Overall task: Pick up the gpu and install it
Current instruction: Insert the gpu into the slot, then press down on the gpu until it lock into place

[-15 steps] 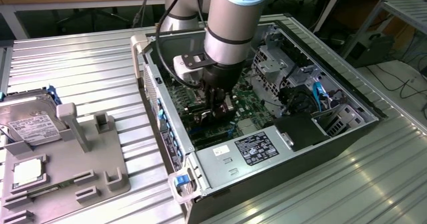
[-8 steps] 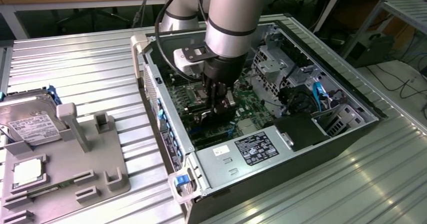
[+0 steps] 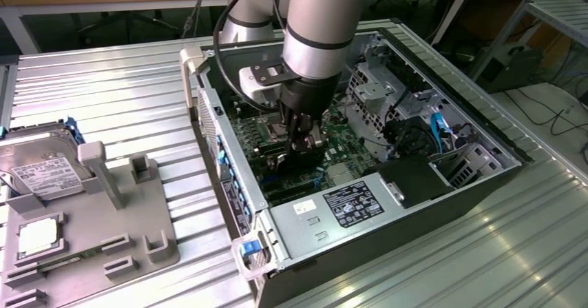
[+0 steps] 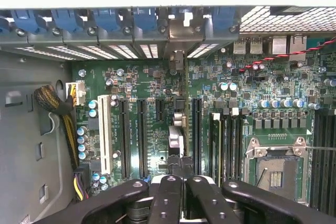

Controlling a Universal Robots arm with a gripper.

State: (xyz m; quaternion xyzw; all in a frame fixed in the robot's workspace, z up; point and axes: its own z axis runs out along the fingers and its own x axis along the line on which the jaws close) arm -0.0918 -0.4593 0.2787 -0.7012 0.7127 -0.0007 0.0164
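Right now the black end effector [image 4: 182, 192] is reaching down inside the open black computer case [image 3: 478, 139], its fingers [image 4: 168, 195] clenched close together. The gpu, a thin dark card with a silver bracket [image 4: 177, 129], is standing on edge directly beyond the fingertips, lined up among the long black expansion slots of the green motherboard [image 4: 236, 103]. The fingers are not pinching its upper edge; whether they are pressing on it is hard to make out. In the exterior view the end effector [image 3: 303, 146] is covering most of the card, leaving just a dark sliver [image 3: 292, 162] showing beneath it, and the grey arm is blocking much of the board.

A silver processor socket [image 4: 273, 169] is sitting beside the memory slots, and a yellow-and-black cable bundle [image 4: 63, 114] is hanging along the case wall. Blue plastic latches [image 4: 105, 22] are lining the rear edge.

Outside the case, on the ribbed metal tabletop [image 3: 120, 87], a grey moulded holder [image 3: 138, 246] is carrying a thick silver hard drive with a white label [image 3: 37, 167] and a small square silver chip [image 3: 38, 235].
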